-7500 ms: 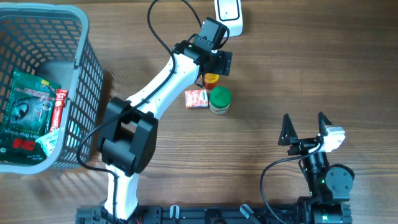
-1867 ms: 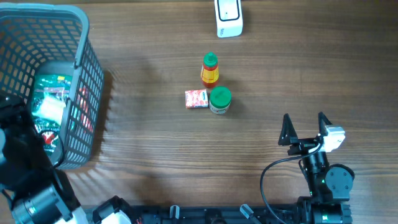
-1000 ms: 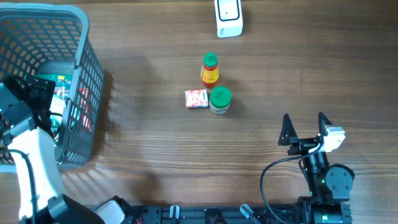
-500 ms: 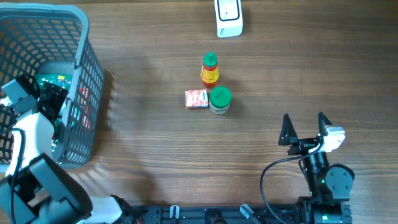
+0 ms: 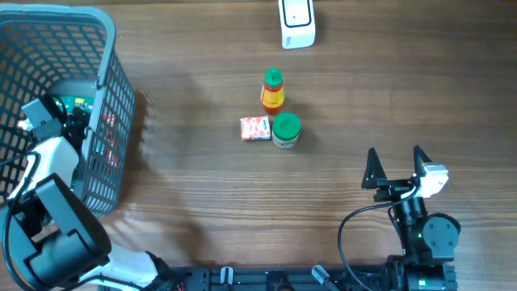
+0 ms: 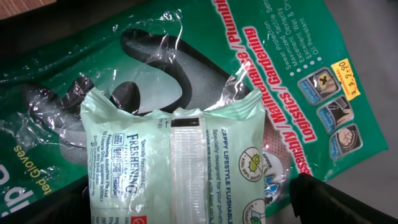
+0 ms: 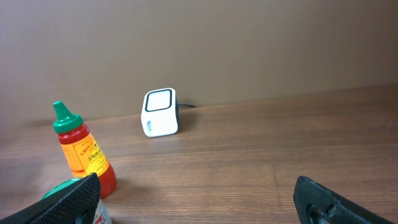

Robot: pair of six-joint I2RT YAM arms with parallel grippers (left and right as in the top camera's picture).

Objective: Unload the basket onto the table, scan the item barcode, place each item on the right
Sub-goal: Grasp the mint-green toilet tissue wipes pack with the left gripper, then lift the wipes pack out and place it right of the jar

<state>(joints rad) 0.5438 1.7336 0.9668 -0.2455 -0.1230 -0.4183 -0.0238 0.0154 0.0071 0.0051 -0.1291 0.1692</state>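
Observation:
My left gripper [image 6: 186, 208] is down inside the grey basket [image 5: 103, 44] at the far left, jaws open wide. Between its dark fingertips [image 6: 326, 198] lies a pale green wipes packet [image 6: 180, 155], back side up with small print. It rests on a larger green gloves packet [image 6: 280, 56]. Nothing is gripped. In the overhead view the left gripper [image 5: 71, 123] hides most of these packets. The white scanner [image 5: 296, 22] stands at the table's far edge, and also shows as the scanner [image 7: 160, 112] in the right wrist view. My right gripper [image 5: 395, 164] rests open near the front right.
A red sauce bottle [image 5: 273, 89] with a green cap, a green-lidded jar [image 5: 285, 129] and a small red box [image 5: 255, 128] cluster mid-table. The right wrist view shows the bottle [image 7: 84, 152] at its left. The basket's mesh walls surround the left gripper.
The left arm has swung from the mid-table cluster into the basket and in the last second moved further in over the packets. The right arm is still.

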